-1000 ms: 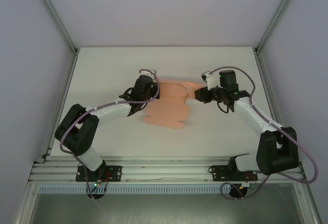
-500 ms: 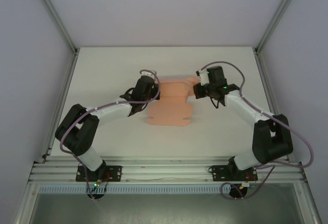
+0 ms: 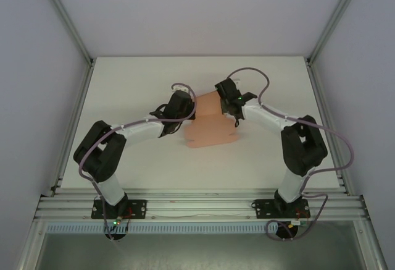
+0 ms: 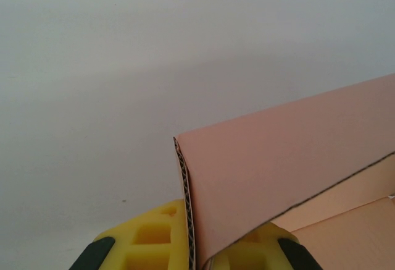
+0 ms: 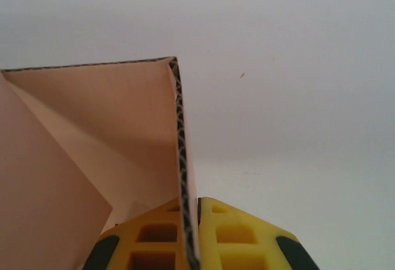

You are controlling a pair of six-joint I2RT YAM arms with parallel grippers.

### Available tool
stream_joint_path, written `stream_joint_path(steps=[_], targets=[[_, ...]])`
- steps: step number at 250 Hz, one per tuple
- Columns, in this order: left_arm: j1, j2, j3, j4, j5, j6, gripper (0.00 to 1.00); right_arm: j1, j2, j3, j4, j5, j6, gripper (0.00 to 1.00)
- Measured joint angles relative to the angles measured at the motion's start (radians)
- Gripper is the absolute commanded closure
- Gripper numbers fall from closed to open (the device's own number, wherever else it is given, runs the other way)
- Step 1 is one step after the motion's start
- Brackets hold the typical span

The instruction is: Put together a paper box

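The paper box [image 3: 212,128] is a salmon-pink corrugated card sheet in the middle of the white table, partly folded up at its far end. My left gripper [image 3: 190,110] is at the sheet's left edge, my right gripper [image 3: 220,96] at its far right corner. In the left wrist view the yellow fingers [image 4: 147,243] of my left gripper [image 4: 196,253] are shut on a raised panel of the paper box [image 4: 284,177]. In the right wrist view my right gripper [image 5: 194,236] pinches an upright flap of the paper box [image 5: 117,115] edge-on between its yellow fingers [image 5: 247,236].
The white table [image 3: 136,78] lies bare to the left, right and far side of the sheet. Aluminium rails [image 3: 197,205] carrying both arm bases run along the near edge. Grey enclosure walls and slanted frame posts [image 3: 68,23] bound the sides.
My right arm has swung left and inward, shutting on the far right flap. The sheet's footprint has narrowed. The left arm has shifted slightly right, still gripping.
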Motion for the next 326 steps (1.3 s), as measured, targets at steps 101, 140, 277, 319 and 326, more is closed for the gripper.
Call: stream_joint_path(steps=[101,140,277,319,326], targets=[[-0.005,0.0,-0.024,0.09,-0.029,0.045,1.0,-0.121,-0.434,-0.303,0.032,-0.24,-0.095,0.14],[-0.004,0.003,-0.083,0.171,-0.045,0.093,1.0,-0.188,-0.56,-0.349,0.051,-0.356,-0.129,0.07],[-0.039,0.121,-0.174,0.513,-0.104,0.232,1.0,-0.168,-0.2,-0.08,0.132,-0.439,-0.322,0.0],[-0.068,0.168,-0.176,0.557,-0.132,0.278,1.0,-0.111,-0.14,-0.103,0.135,-0.432,-0.348,0.0],[-0.07,0.172,-0.176,0.565,-0.138,0.283,1.0,-0.109,-0.139,-0.104,0.135,-0.431,-0.349,0.0]])
